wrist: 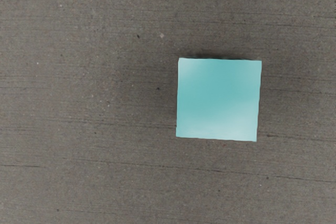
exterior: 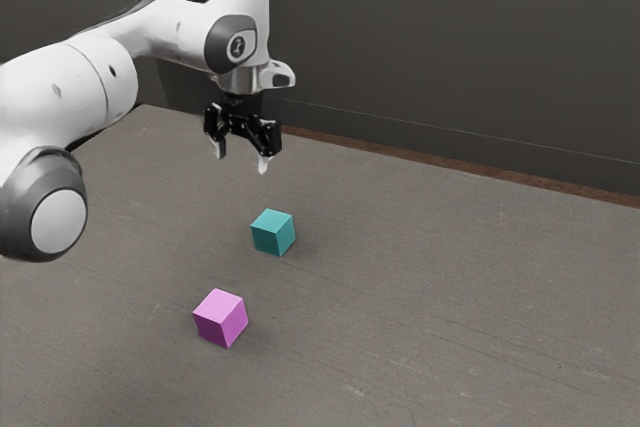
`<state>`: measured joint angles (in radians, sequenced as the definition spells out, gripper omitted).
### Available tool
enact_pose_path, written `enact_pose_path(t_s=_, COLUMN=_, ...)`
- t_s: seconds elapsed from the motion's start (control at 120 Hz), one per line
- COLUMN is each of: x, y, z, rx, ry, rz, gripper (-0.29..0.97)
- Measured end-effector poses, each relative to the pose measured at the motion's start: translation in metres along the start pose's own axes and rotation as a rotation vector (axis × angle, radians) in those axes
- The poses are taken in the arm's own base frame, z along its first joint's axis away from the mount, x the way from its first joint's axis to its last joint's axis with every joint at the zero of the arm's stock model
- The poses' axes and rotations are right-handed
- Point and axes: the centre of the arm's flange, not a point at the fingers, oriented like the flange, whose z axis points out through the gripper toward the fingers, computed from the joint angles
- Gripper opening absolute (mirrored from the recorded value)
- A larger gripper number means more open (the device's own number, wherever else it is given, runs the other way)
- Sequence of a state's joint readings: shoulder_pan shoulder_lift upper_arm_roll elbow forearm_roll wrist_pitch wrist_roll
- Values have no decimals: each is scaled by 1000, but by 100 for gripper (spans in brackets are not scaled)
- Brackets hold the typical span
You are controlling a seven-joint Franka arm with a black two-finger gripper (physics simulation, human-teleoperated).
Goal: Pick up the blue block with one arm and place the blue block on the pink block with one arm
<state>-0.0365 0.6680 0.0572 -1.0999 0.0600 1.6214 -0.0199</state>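
Exterior view first: my white arm [exterior: 70, 97] comes in from the exterior view's left. My black two-finger gripper [exterior: 241, 160] hangs in the air over the grey-brown wood-grain table [exterior: 450, 277], pointing straight down. Its fingers are spread apart with nothing between them, so it's empty.

The small matte teal-blue block [exterior: 272, 232] sits flat on the table, lower in the picture than the gripper and a touch toward the exterior view's right of it, well clear of the fingertips. The small matte pink block [exterior: 220, 317] is on the table too, near the blue one but not touching it, and further from the table's far edge. That far edge has a reddish-brown strip [exterior: 450, 159] along it and runs below a dark wall [exterior: 450, 37]. Both cubes are well away from it, out on the open top.

Wrist view: looking straight down, I get the teal-blue block's [wrist: 219, 99] top face as a clean square, its sides roughly lined up with the table's [wrist: 79, 129] grain. It sits off to one side of my hand's centre rather than dead under it, with a soft shadow on the table beside it.
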Motion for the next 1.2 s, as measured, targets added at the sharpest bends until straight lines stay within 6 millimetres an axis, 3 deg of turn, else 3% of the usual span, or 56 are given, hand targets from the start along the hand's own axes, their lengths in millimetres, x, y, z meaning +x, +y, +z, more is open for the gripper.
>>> enact_pose_path(t_s=0.125, x=21, y=9, z=33, rx=-11, ry=27, rz=14, gripper=68)
enact_pose_path(t_s=0.3, x=36, y=23, z=76, rx=-23, ry=49, rz=31, gripper=68)
enact_pose_path(t_s=0.525, x=35, y=25, z=120, rx=-29, ry=44, rz=25, gripper=68)
enact_pose_path(t_s=0.883, x=32, y=21, z=151, rx=-47, ry=55, rz=-7, gripper=68)
enact_pose_path(t_s=1.2, x=32, y=22, z=165, rx=-65, ry=60, rz=-38, gripper=66)
